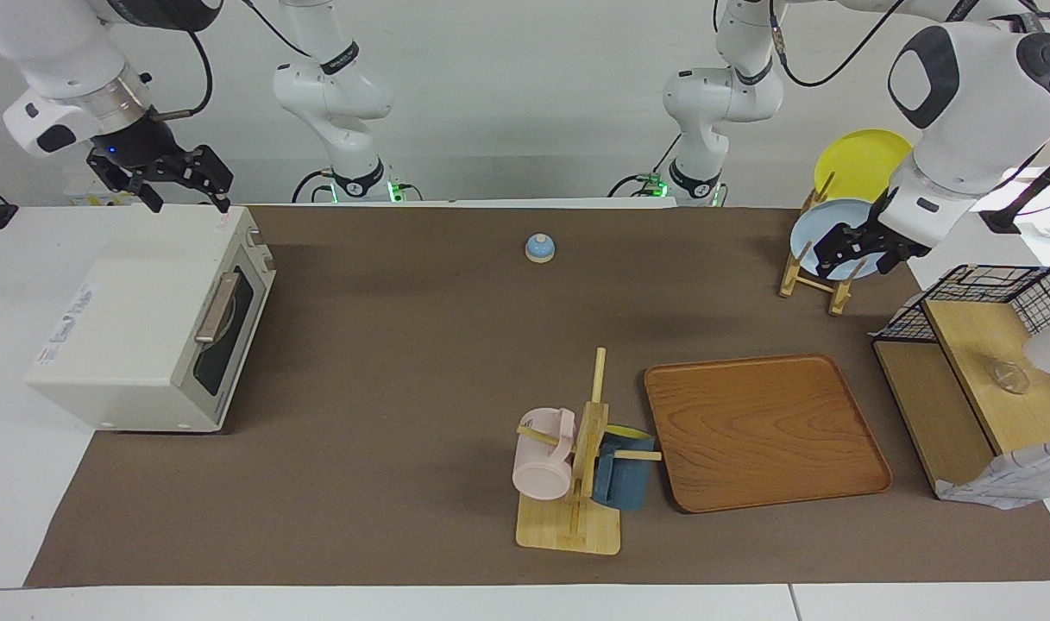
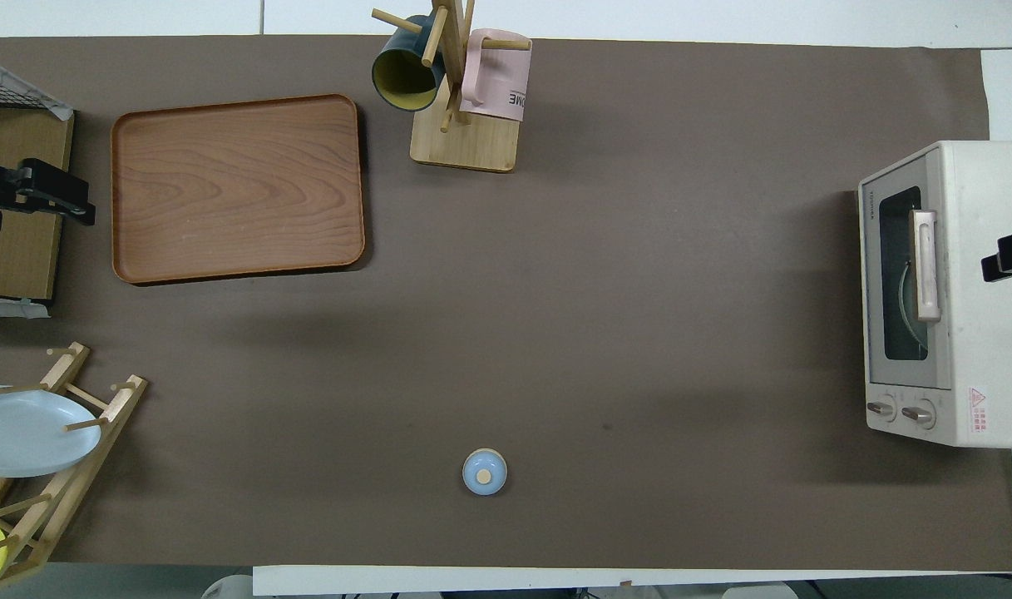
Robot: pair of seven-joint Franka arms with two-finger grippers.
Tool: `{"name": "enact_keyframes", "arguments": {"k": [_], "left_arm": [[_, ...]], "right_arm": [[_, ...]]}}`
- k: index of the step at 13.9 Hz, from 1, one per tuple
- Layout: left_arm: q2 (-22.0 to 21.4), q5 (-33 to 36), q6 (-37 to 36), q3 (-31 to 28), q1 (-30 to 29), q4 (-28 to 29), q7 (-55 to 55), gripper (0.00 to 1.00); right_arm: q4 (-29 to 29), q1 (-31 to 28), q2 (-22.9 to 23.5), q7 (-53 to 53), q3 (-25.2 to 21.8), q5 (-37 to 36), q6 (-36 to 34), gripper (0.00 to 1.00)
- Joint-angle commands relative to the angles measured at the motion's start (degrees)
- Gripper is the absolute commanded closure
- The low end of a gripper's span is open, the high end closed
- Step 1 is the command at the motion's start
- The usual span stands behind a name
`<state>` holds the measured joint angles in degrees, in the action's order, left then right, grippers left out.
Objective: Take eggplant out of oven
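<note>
The cream-white oven stands at the right arm's end of the table. Its dark glass door is shut, with the tan bar handle across it. The eggplant is hidden; only a faint curved rim shows through the glass. Up in the air over the oven's top, about midway between the edge nearer the robots and the far one, my right gripper is open and holds nothing. My left gripper is also open and empty. It waits at the other end of the table, over the shelf.
A wooden tray lies toward the left arm's end, beside a mug tree that carries a pink and a dark blue mug. A small blue bell sits mid-table near the robots. A plate rack and a black wire basket shelf stand at the left arm's end.
</note>
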<state>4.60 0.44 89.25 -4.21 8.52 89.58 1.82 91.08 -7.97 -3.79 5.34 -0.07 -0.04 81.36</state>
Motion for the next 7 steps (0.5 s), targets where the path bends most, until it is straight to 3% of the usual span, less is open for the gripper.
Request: {"name": "enact_keyframes", "arguments": {"k": [1, 4, 5, 6, 7], "left_arm": [[-1.0, 0.0, -1.18, 0.43, -0.7, 0.07, 0.12, 0.0], [-2.75, -0.18, -3.46, 0.61, -0.61, -0.37, -0.15, 0.0], [-3.45, -0.44, -4.25, 0.61, -0.61, -0.37, -0.32, 0.0], [-3.81, -1.49, -4.43, 0.61, -0.61, -0.37, -0.06, 0.0], [-4.16, -2.54, -4.78, 0.44, -0.61, -0.46, 0.11, 0.0]], "right_arm": [[0.94, -0.38, -0.78, -0.07, 0.33, -0.4, 0.55, 0.0], [1.64, -0.29, -1.13, 0.02, 0.5, -0.57, 0.2, 0.0], [4.69, -0.29, -2.7, 2.98, 0.51, -0.05, 0.98, 0.02], [7.42, 0.23, -3.67, 6.14, 0.51, 0.04, 4.3, 0.47], [13.01, 0.32, -5.42, 6.17, 0.68, 0.04, 8.94, 0.75]]}}
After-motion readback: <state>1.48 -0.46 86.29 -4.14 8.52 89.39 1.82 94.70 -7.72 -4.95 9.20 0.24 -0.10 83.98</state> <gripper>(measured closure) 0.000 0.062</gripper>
